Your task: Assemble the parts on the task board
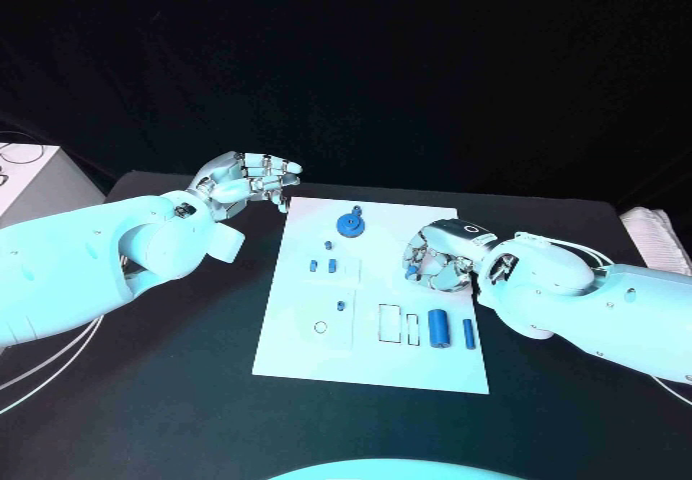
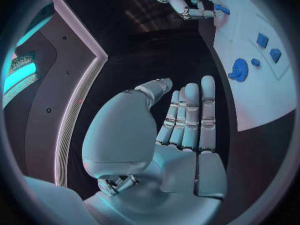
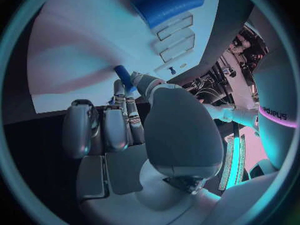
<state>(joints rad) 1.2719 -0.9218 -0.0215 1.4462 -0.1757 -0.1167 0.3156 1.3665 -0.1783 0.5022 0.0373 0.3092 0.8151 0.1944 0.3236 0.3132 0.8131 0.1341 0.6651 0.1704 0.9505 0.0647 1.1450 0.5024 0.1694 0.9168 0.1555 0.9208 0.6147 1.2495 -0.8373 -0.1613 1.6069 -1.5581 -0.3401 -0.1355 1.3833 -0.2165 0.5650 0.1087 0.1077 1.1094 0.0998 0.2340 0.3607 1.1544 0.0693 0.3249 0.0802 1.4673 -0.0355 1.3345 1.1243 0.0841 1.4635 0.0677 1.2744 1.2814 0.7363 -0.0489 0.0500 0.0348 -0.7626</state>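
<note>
Now, right hand: over the task board, pinching a small blue part.
Left hand: beside the task board's far corner, fingers apart, holding nothing.

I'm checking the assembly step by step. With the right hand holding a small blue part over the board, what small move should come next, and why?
Probably carry the part on to its seat. The right hand pinches a small blue part just above the task board, not yet set in place, while the left hand waits off the board's far corner holding nothing.
</note>
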